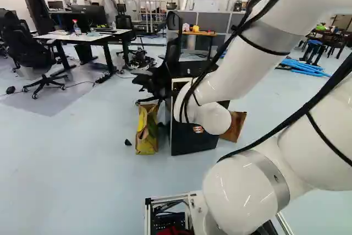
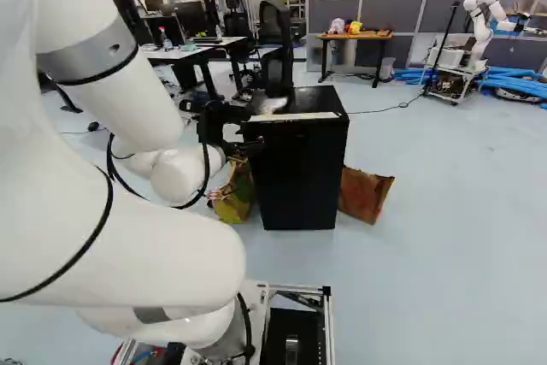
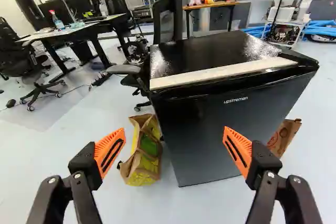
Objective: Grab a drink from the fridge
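With gripper (image 3: 174, 131) spread wide, reach ahead and rightward to the upright fridge (image 2: 299, 173), mid-frame in the right base view, hinged on a side hard to make out.

White arm (image 1: 239, 75) bent, end effector (image 2: 245, 129) spread wide, seemingly tilted downward

white arm (image 1: 242, 75), grey bands (image 1: 273, 32) (black cables (image 1: 310, 106))
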`<state>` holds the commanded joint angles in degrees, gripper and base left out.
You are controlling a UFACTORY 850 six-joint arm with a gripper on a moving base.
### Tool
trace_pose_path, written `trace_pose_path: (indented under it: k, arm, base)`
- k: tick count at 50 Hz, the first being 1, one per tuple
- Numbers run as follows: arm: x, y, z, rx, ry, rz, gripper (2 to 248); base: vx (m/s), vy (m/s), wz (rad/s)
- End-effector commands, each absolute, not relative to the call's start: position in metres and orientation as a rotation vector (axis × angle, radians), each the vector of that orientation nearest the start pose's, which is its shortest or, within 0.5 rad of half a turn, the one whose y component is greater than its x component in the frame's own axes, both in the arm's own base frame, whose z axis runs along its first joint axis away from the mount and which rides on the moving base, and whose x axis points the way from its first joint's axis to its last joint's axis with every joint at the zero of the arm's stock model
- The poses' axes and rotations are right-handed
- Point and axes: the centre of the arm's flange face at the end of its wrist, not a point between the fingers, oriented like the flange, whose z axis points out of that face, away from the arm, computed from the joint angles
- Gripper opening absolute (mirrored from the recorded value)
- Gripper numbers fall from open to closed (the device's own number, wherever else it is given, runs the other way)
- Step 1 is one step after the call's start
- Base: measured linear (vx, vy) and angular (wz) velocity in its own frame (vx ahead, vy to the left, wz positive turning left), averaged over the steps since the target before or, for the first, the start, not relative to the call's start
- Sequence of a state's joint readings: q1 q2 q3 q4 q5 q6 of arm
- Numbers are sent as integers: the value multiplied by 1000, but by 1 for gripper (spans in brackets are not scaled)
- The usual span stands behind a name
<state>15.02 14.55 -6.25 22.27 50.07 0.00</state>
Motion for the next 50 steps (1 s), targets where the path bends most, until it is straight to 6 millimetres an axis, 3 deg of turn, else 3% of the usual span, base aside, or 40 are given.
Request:
trace_pose_path:
  k: [27,50]
  arm:
    - [266,60,358,-2548,512,-1700,247]
    - [267,80,340,-2607,573,-1663,247]
  base:
    - [0,0,0]
    - [0,0,0]
